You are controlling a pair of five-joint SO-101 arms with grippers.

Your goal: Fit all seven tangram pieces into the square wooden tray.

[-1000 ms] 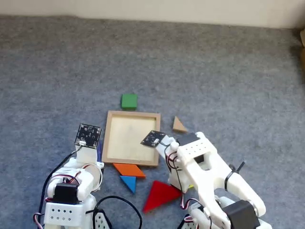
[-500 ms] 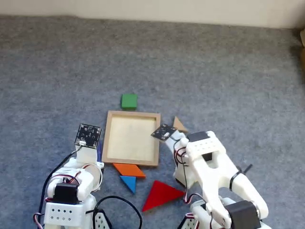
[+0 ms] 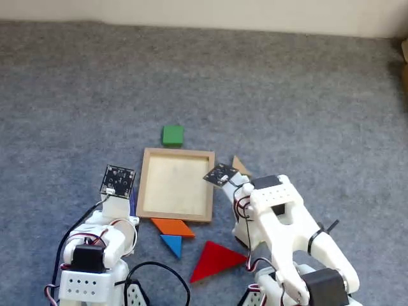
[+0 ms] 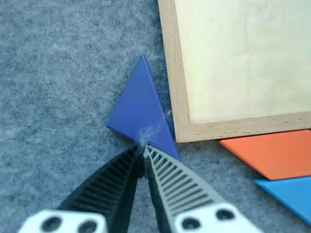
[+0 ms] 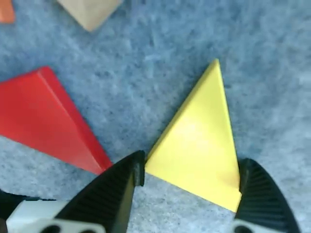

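The square wooden tray lies bare in the middle of the carpet. My left gripper is shut, its tips at a corner of the dark blue triangle beside the tray's rim. My right gripper stands open, one finger at each end of the yellow triangle's near edge, with the red triangle beside it. In the high view I see the green square beyond the tray, the tan triangle to its right, and the orange parallelogram, light blue triangle and red triangle in front.
The right arm hangs over the carpet just right of the tray and hides the yellow triangle from above. The left arm's base sits at the front left. Grey carpet stretches open behind and to both sides.
The right arm swung to the right, off the tray's right rim, and has since held almost still. The left arm and the pieces have not moved.
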